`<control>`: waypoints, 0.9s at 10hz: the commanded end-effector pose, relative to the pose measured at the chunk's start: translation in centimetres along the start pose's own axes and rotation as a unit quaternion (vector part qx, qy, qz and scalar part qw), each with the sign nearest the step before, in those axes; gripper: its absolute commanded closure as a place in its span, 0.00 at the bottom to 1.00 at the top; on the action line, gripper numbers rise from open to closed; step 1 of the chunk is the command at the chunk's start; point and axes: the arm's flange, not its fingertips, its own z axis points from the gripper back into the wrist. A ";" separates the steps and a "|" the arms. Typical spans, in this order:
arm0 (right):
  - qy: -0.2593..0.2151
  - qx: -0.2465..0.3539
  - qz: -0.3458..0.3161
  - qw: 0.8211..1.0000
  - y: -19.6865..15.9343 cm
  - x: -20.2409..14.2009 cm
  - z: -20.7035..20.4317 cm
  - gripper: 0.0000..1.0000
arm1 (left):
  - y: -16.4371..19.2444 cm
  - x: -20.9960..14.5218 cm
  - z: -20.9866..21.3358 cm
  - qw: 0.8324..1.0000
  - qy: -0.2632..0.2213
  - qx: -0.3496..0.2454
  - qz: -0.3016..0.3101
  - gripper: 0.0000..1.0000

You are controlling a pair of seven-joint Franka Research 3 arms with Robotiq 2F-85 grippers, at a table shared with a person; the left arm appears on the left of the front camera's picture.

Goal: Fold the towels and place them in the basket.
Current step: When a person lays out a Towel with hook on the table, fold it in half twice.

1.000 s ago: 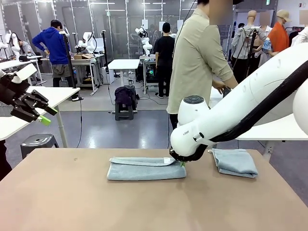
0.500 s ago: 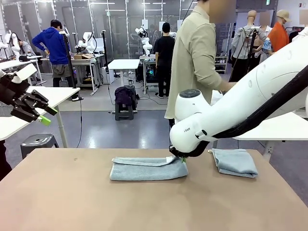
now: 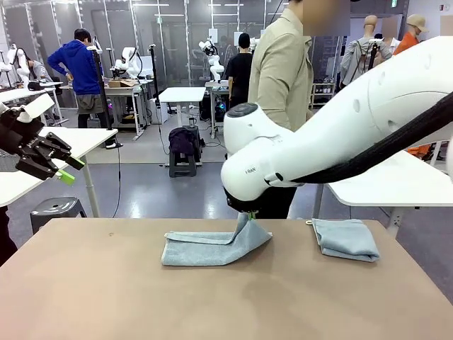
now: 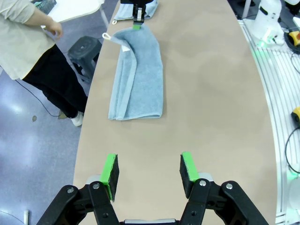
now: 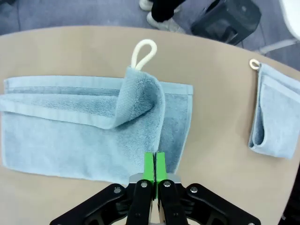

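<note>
A long towel (image 3: 205,249) lies in the middle of the table (image 3: 141,297), near the far edge. It is light blue-grey and soft, and it is folded the long way. One end of it is held up off the table, so that end stands up like a little tent. The rest lies flat. In the right wrist view the raised corner curls over, and a white loop (image 5: 144,52) sticks out from it toward the floor side of the table. The right gripper (image 3: 249,214) holds that end. Its green pads are pressed tight together with the towel's edge pinched between them. A second, folded towel (image 3: 347,239) lies to the right of the long one, apart from it, small and neat. The left gripper (image 4: 147,171) is far from both towels. In the front view it hangs in the air past the left side of the table. Its jaws stand apart and there is nothing between them. A person (image 3: 279,78) in a light shirt stands at the far side of the table, behind the right arm.
</note>
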 end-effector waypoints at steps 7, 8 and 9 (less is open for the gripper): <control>0.033 -0.027 -0.071 0.997 -1.0 -1.2 -2.3 0.98 | 0.0 0.0 0.1 1.000 0.006 -0.002 -0.003 0.33; 0.041 -0.033 -0.085 0.995 -1.7 -1.9 -2.7 0.98 | 0.0 0.0 0.1 1.000 0.006 -0.002 -0.003 0.33; 0.049 -0.035 -0.096 0.994 -2.3 -2.8 -3.4 0.98 | 0.0 0.0 0.1 1.000 0.006 -0.002 -0.003 0.33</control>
